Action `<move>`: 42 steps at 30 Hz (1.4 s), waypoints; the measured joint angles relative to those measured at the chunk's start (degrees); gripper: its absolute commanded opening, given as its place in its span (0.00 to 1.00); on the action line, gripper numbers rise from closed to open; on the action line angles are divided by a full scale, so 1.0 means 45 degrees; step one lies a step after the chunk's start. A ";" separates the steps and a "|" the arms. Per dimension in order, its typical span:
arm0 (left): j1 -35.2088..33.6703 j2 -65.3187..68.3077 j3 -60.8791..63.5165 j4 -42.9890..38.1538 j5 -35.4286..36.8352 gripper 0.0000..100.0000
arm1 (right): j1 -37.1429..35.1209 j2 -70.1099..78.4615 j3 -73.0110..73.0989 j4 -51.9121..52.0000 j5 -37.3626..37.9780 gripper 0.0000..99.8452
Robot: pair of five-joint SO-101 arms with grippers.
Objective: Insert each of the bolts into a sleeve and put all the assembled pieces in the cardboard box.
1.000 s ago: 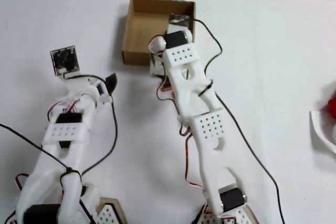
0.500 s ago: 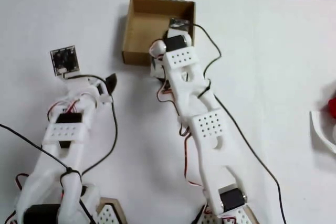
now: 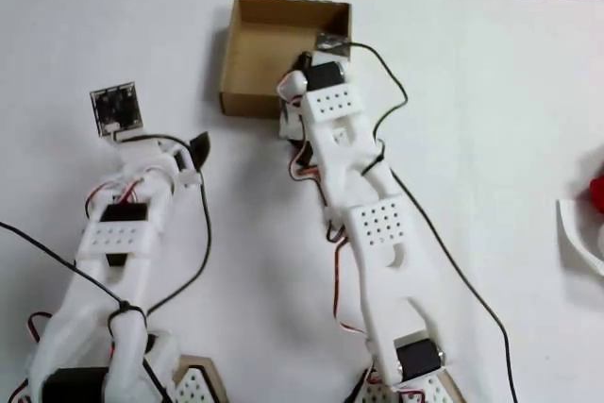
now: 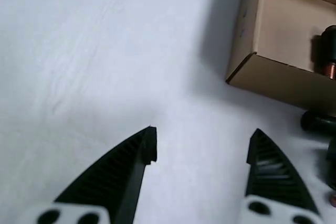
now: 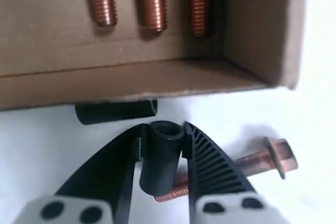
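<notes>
Right tool (image 5: 164, 128) clamping sleeve (image 5: 160, 163), shifted slightly rightward.

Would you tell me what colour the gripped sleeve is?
The sleeve is black; the right wrist view shows it best.

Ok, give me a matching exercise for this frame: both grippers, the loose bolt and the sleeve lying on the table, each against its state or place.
1 left gripper
2 right gripper
3 loose bolt
4 lying sleeve

A outside the box, by its wall
B open above the table
C shut on the other sleeve
D on the table, thread end behind a gripper finger

Pairs: 1-B, 2-C, 3-D, 4-A
</notes>
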State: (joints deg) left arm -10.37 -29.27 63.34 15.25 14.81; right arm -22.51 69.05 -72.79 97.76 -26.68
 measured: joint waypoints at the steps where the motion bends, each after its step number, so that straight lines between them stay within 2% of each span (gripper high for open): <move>1: 0.0000 0.0000 0.0000 0.0000 0.0000 0.29 | -0.0039 0.0000 0.0000 0.0098 0.0293 0.02; 6: 0.0000 0.0000 0.0000 0.0000 0.0000 0.29 | -0.0234 0.0000 0.0000 0.0313 0.1504 0.03; 12: 0.0000 0.0000 0.0000 0.0000 0.0000 0.29 | -0.0508 -0.0020 0.0000 0.0391 0.2110 0.19; 17: 0.0000 0.0000 0.0000 0.0000 0.0000 0.29 | -0.0918 -0.0078 -0.0020 0.0391 0.2129 0.15; 25: -0.0020 0.0000 0.0000 0.0000 0.0000 0.29 | -0.0899 -0.0274 0.0176 0.0449 0.2129 0.15; 33: -0.0020 0.0000 0.0000 0.0000 0.0000 0.29 | -0.0899 -0.0977 0.2071 0.0449 0.2129 0.15; 42: 0.0000 0.0000 0.0000 0.0000 0.0000 0.29 | -0.0703 -0.1035 0.1680 0.0449 0.2168 0.14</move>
State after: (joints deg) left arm -10.37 -29.27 63.34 15.25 14.81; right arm -25.67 64.40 -65.23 99.78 -16.92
